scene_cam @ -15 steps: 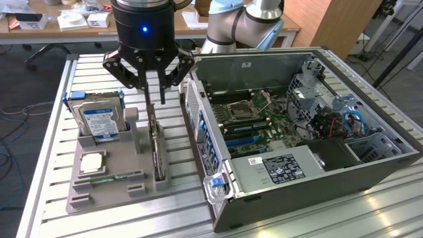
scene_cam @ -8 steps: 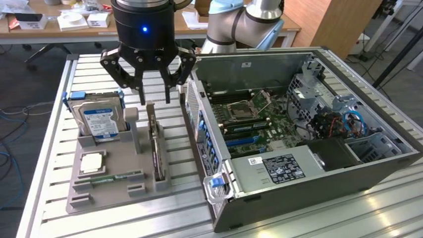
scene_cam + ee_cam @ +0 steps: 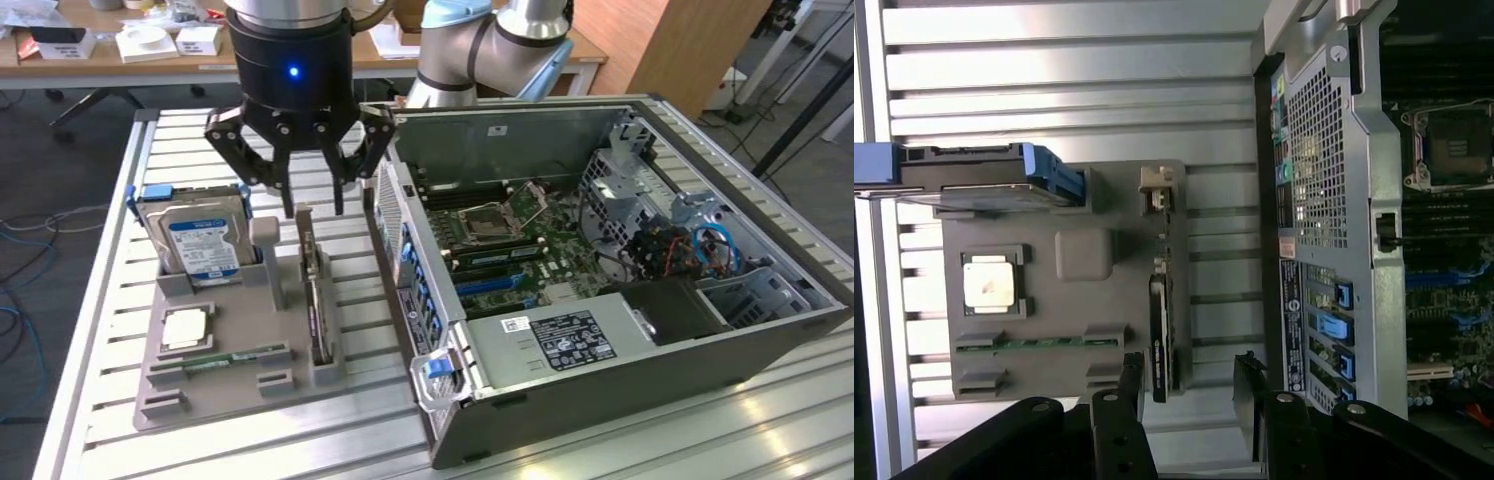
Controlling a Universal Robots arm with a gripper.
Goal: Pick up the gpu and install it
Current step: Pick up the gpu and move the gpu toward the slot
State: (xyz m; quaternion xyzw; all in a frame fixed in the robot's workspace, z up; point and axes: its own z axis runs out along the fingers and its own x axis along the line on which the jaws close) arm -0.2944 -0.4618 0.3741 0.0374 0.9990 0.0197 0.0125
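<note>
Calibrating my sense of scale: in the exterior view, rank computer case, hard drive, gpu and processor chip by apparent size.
1. computer case
2. hard drive and gpu, unranked: the gpu stands edge-on, longer but thinner
3. processor chip

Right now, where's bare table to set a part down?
Bare table on the exterior camera's side of the fixture, and of the computer case. Crowded: narrow gap between gpu and case, gripper overhead.

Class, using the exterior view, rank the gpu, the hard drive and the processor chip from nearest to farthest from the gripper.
1. gpu, upright in its holder slot, directly under the gripper.
2. hard drive, standing to the exterior view's left.
3. processor chip, lying flat on the holder, past the hard drive.
</note>
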